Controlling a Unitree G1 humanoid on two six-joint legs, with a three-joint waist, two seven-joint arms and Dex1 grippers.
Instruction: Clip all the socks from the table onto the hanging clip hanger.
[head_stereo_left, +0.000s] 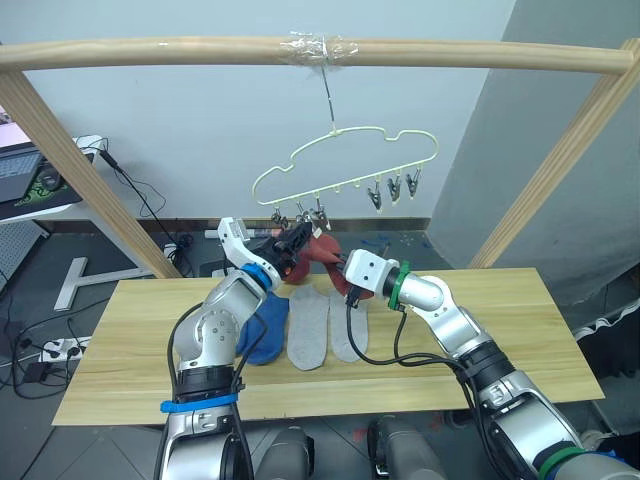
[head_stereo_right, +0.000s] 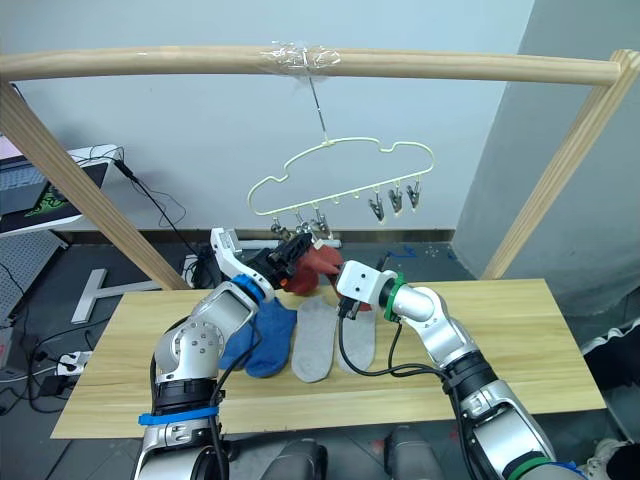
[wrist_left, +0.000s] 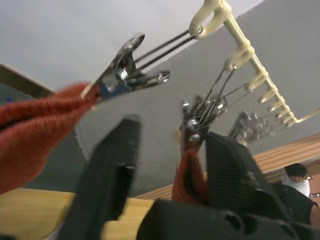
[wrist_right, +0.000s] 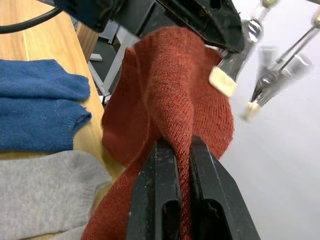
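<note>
Under clip hanger (head_stereo_left: 345, 165), R hand (wrist_right: 174, 165) pinches red sock (wrist_right: 170, 95); L hand (wrist_left: 170, 165) open at clip (wrist_left: 200, 117).

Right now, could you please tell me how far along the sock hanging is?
Done: one red sock looks clipped. In hand: the right pincer grips the second red sock beside the left pincer at a clip. Left: two blue socks and two grey socks on the table.
</note>
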